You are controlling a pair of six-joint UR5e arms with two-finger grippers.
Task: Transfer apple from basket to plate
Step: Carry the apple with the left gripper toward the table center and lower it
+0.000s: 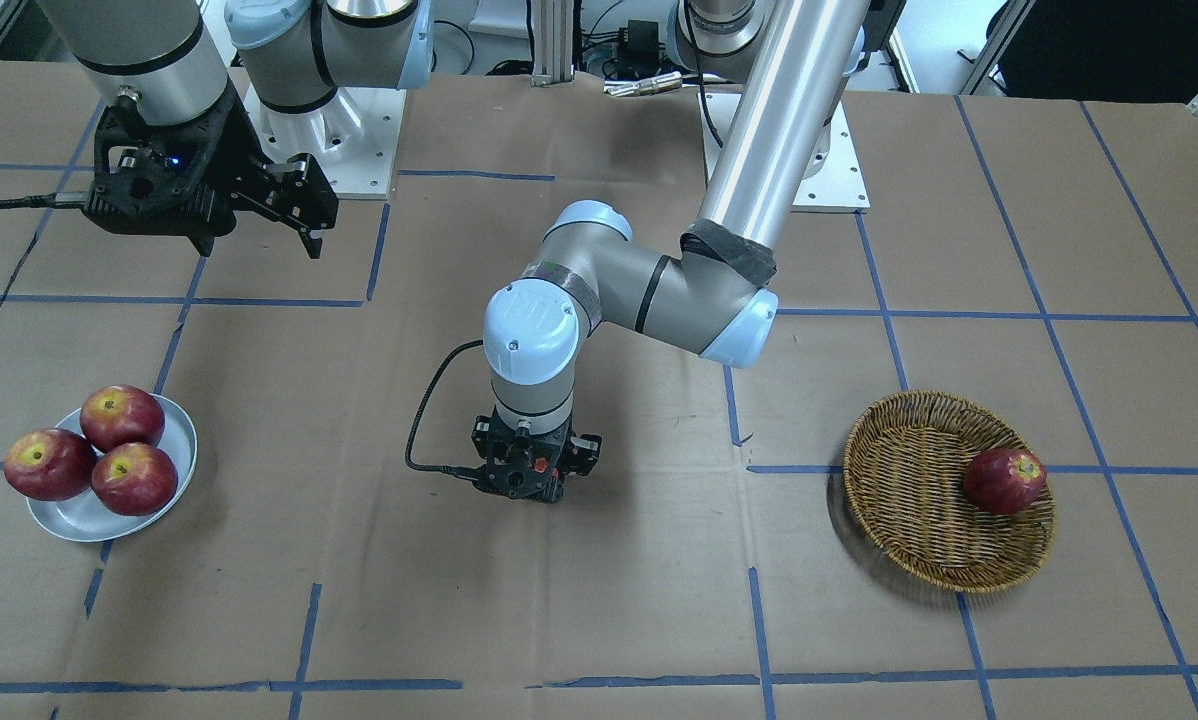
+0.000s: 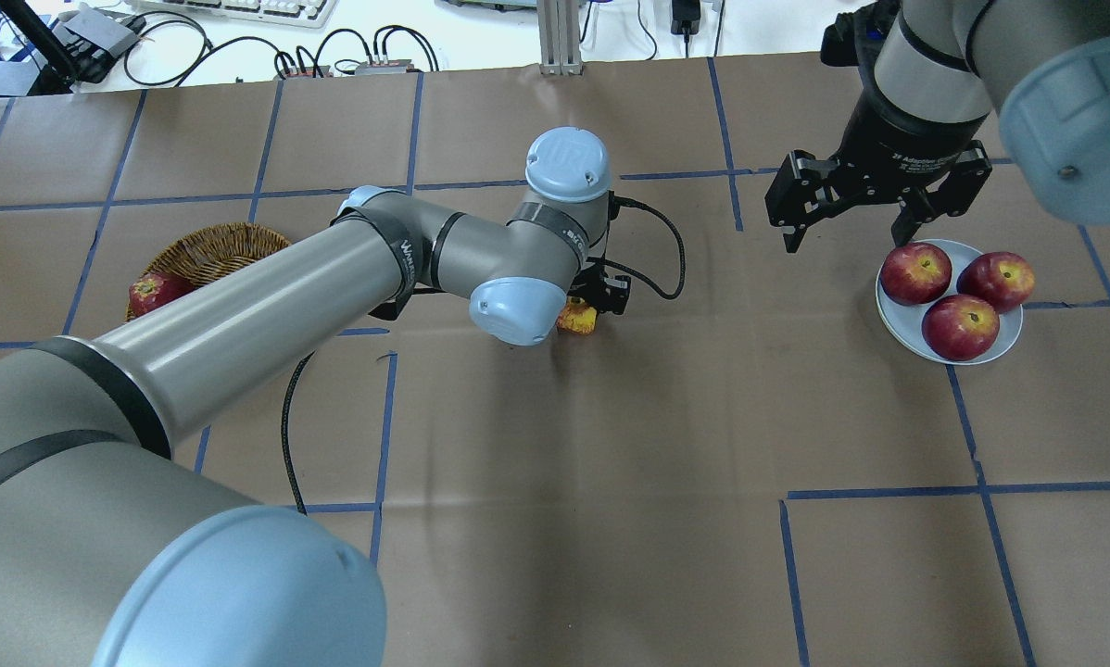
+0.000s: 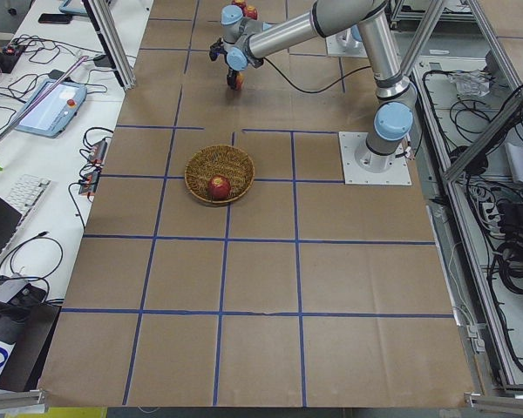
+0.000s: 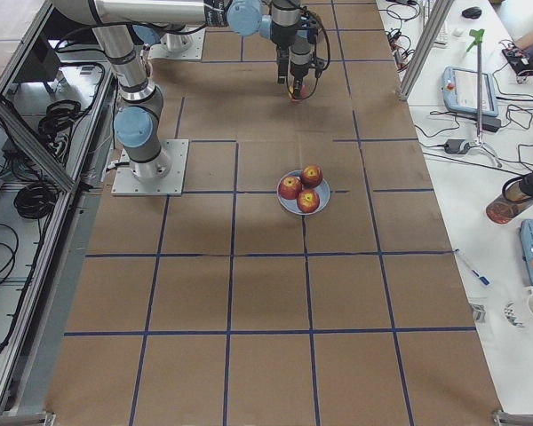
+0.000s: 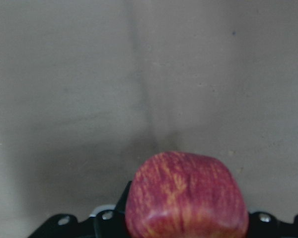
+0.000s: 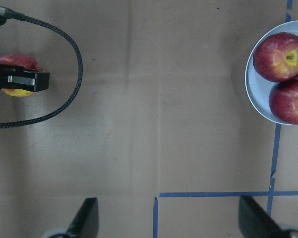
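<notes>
The apple (image 2: 578,319), light red with yellow streaks, is between my left gripper's opening fingers near the table's middle, resting on the brown paper. It fills the bottom of the left wrist view (image 5: 186,196) and shows at the left edge of the right wrist view (image 6: 19,61). The wicker basket (image 1: 909,500) holds one darker red apple (image 1: 1004,480). The white plate (image 1: 77,516) carries three dark red apples. My right gripper (image 2: 845,233) is open and empty, hovering high above the table.
The left gripper's black cable (image 2: 662,250) loops over the table beside it. Blue tape lines cross the brown paper. The left arm's long tube (image 2: 240,306) is well clear of the basket.
</notes>
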